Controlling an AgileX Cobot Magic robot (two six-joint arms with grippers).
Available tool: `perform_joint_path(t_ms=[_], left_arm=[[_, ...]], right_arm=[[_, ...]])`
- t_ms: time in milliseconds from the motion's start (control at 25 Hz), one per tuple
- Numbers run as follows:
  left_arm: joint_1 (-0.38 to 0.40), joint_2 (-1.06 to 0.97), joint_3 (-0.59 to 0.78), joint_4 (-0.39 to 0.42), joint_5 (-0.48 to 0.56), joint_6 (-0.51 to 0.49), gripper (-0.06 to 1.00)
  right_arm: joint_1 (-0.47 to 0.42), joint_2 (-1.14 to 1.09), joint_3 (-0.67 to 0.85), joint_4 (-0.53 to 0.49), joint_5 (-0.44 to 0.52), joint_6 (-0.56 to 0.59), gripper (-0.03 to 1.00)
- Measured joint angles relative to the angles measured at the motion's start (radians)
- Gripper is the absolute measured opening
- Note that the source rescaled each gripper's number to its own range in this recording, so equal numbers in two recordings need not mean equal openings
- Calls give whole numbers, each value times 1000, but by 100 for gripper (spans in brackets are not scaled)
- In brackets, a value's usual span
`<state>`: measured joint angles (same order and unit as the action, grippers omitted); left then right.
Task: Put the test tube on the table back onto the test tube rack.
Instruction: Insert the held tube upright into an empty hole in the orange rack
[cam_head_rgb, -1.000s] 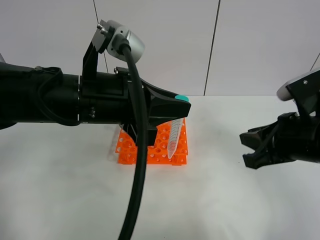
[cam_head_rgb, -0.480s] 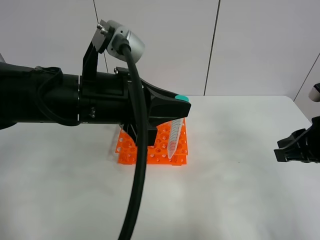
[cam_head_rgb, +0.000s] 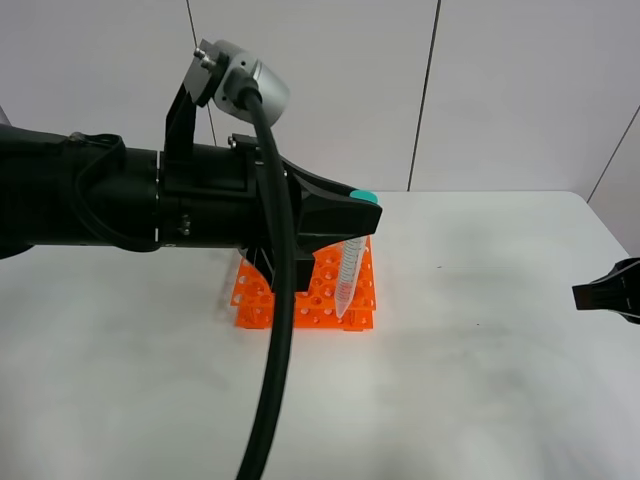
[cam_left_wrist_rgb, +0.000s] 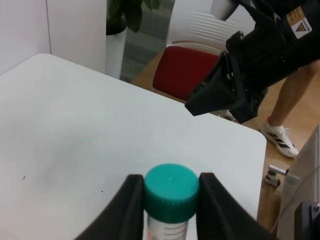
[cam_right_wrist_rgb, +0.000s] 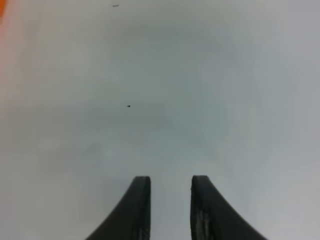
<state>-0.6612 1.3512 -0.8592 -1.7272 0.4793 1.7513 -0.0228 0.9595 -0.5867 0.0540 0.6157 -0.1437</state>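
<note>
I have my left gripper (cam_head_rgb: 362, 208) clamped on the teal cap of 1 test tube (cam_head_rgb: 347, 280). It hangs nearly upright, tip down at the orange rack (cam_head_rgb: 310, 300). My right gripper (cam_head_rgb: 605, 296) is well apart, at the table's (cam_head_rgb: 480, 390) right edge.

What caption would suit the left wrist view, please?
Left hand shut on a clear plastic test tube with teal-green cap, above the white table.

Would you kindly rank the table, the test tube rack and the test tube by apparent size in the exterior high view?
1. table
2. test tube rack, partly hidden by the left arm
3. test tube
</note>
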Motion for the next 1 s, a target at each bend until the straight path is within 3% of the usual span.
perform_joint_path(t_ms=[160, 520, 720, 1000], left_arm=[[0, 0, 0, 0, 0, 0, 0], [0, 0, 0, 1, 0, 0, 0], [0, 0, 0, 1, 0, 0, 0], [0, 0, 0, 1, 0, 0, 0]], right_arm=[[0, 0, 0, 3, 123, 25, 30], [0, -4, -1, -4, 507, 59, 30], [0, -5, -2, -6, 593, 71, 30], [0, -5, -2, -6, 598, 77, 30]])
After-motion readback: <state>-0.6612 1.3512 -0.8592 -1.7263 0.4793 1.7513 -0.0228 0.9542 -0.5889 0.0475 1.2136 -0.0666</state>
